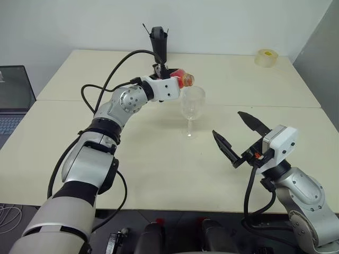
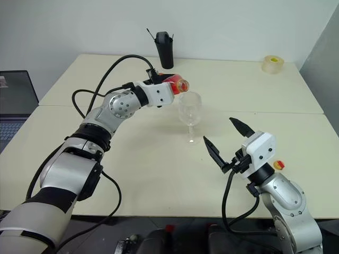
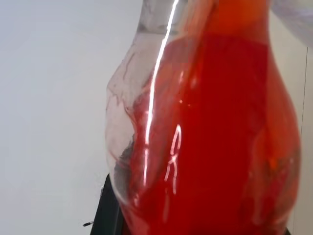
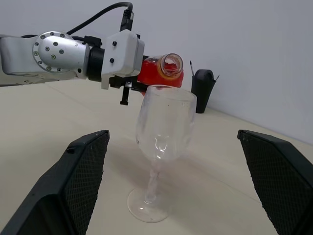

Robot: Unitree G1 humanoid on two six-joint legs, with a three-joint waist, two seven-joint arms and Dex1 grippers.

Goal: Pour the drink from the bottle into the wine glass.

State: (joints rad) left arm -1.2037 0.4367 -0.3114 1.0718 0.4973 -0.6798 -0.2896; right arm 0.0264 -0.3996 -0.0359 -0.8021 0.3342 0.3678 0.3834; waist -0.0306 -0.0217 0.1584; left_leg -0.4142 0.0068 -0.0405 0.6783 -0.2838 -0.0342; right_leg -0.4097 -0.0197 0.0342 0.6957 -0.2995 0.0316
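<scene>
Left gripper [image 2: 161, 89] jaws pinched on bulbous clear plastic bottle [image 1: 183, 79], tipped sideways mid-table, uncapped mouth just above wine glass [image 1: 191, 103] rim; red translucent drink [image 3: 220, 137] inside. Glass upright, thin-stemmed, apparently empty. Black holder [image 1: 158, 43] behind near far edge. Right gripper [image 1: 238, 136] jaws spread wide, nearer front edge. Tape roll [image 1: 266, 57] at far right corner.

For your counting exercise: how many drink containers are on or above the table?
2: the bottle, tilted in the left gripper; the wine glass standing mid-table.
</scene>
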